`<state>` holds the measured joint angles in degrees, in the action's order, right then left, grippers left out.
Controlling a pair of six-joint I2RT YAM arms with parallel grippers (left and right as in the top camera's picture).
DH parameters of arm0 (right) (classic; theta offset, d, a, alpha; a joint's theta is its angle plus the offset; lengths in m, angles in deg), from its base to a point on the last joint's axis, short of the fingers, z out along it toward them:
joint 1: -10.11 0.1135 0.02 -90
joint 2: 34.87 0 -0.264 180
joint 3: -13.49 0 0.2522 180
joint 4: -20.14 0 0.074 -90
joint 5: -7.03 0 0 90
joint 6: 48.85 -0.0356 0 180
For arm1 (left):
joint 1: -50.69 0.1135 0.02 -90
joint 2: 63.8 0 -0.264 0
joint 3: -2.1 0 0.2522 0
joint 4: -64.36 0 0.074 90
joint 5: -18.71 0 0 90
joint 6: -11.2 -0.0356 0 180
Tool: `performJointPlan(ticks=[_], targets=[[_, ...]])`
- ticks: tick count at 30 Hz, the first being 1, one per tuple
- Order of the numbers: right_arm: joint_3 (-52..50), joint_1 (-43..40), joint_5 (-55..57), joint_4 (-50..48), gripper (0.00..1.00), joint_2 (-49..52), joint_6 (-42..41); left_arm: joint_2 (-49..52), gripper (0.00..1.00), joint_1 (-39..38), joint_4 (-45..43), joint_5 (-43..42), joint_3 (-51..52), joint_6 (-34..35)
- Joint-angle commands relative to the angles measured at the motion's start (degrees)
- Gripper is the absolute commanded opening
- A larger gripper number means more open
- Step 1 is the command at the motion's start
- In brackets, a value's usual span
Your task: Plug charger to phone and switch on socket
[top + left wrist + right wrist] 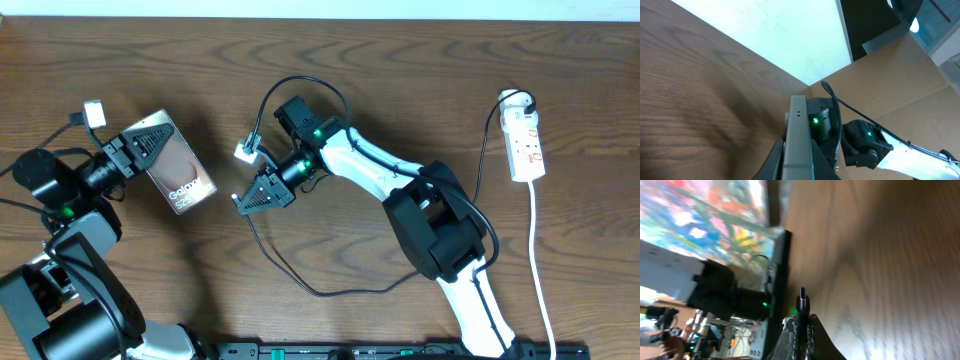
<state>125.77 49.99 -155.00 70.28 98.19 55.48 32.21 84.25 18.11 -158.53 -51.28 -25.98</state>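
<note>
The left gripper (145,146) is clamped on the flat, smooth phone (182,172). The right gripper (248,198) pinches the thin black charger (802,301). The long white socket (526,140) lies far right across the open wood table (400,80).

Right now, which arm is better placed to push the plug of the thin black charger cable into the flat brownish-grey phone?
Right. The right gripper pinches the charger plug and sits near the phone, which the left gripper holds.

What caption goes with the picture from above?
Left tool holds the phone, right tool points the charger at it, socket off to the side.
</note>
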Motion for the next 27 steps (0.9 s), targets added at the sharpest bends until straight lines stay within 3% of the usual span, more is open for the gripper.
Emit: performJointPlan(ticks=[1, 7, 15, 27], targets=[[1.1, -0.1, 7.1, 1.5, 0.01, -2.3, 0.9, -0.5, 0.08, 0.2, -0.3, -2.3, 0.5, -0.3], [1.1, 0.0, 12.7, 2.0, 0.01, -2.3, -1.6, -0.5, 0.08, 0.2, -0.3, -2.4, 1.0, -0.3], [1.1, 0.1, 30.8, 2.0, 0.01, -2.3, -14.1, -0.5, 0.07, 0.2, -0.1, -2.8, 1.3, -0.5], [1.1, 1.8, 39.7, 2.1, 0.01, -2.3, -18.3, -0.5, 0.07, 0.2, -0.1, -2.8, 2.2, -0.7]])
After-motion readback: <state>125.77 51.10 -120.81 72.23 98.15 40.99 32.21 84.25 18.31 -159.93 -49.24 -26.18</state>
